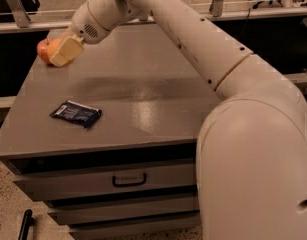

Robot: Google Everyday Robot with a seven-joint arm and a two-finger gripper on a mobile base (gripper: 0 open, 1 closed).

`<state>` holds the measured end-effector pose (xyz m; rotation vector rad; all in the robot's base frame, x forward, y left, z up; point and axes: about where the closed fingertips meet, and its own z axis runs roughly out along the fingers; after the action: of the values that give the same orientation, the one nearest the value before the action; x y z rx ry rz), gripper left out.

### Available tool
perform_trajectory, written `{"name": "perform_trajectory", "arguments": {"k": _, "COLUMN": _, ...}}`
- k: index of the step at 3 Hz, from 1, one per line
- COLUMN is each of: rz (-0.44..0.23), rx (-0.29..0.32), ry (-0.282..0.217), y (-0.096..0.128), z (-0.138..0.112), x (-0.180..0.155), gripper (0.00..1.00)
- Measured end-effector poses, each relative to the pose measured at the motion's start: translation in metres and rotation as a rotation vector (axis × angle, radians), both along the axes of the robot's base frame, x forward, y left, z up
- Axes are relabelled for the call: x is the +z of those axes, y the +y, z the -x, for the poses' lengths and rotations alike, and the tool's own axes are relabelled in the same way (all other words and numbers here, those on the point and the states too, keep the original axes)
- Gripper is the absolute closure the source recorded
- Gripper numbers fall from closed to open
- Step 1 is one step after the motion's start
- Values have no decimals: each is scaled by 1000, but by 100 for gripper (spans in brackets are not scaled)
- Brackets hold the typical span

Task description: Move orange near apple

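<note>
My fingers (68,50) are clamped narrow on the orange (54,44), and only a sliver of it shows past the pale pads. My gripper (63,54) hangs over the far left corner of the table (163,89). The apple (41,49) sits just beside at nine o'clock, half hidden, and I cannot tell whether the fruits touch. I judge the carry nearly done. Next I lower, let go gently, and lift clear without nudging the apple. A dark packet (76,113) lies well apart at six o'clock.
</note>
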<state>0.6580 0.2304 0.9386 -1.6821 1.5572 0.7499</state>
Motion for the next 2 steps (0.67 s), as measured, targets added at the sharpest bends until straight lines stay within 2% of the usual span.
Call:
{"name": "perform_trajectory", "arguments": {"k": 1, "rz": -8, "rx": -54, "ry": 1, "y": 10, "z": -9, "x": -21, "gripper": 100}}
{"name": "perform_trajectory", "arguments": {"k": 2, "rz": -16, "rx": -119, "ry": 29, "y": 18, "z": -24, "x": -39, "gripper": 100}}
